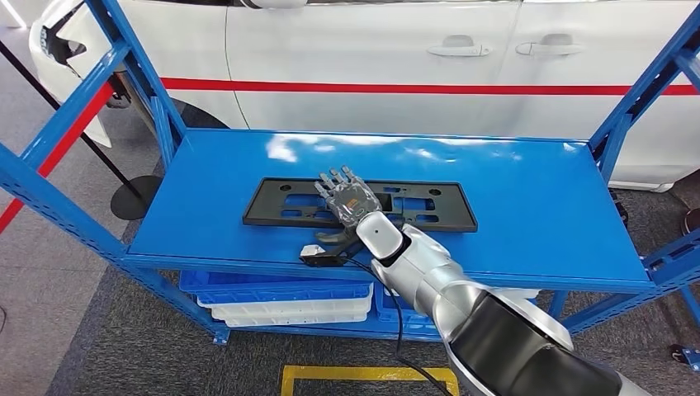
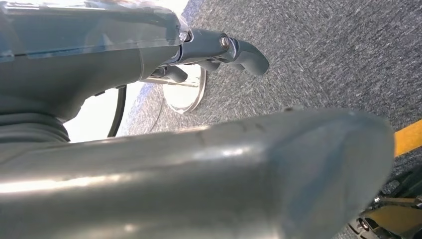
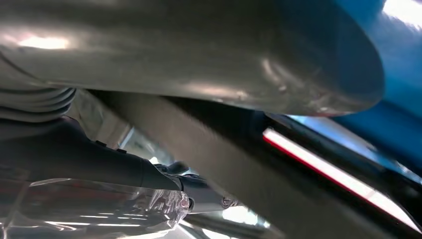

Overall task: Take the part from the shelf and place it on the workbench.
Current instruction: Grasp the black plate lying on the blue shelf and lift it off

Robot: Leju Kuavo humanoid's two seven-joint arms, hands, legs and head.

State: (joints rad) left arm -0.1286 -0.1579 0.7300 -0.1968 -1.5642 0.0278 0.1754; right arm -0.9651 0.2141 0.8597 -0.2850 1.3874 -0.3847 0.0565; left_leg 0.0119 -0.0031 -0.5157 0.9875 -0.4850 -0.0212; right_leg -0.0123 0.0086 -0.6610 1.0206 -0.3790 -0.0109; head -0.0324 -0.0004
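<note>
The right hand [image 1: 350,198] is moving, fingers spread, over the black part [image 1: 437,208] lying under it on the blue shelf [image 1: 536,198].

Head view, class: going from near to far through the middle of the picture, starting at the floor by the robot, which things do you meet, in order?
Yellow floor marking → white bins on the lower shelf → right hand over the black part → bare blue shelf top → white car.
</note>
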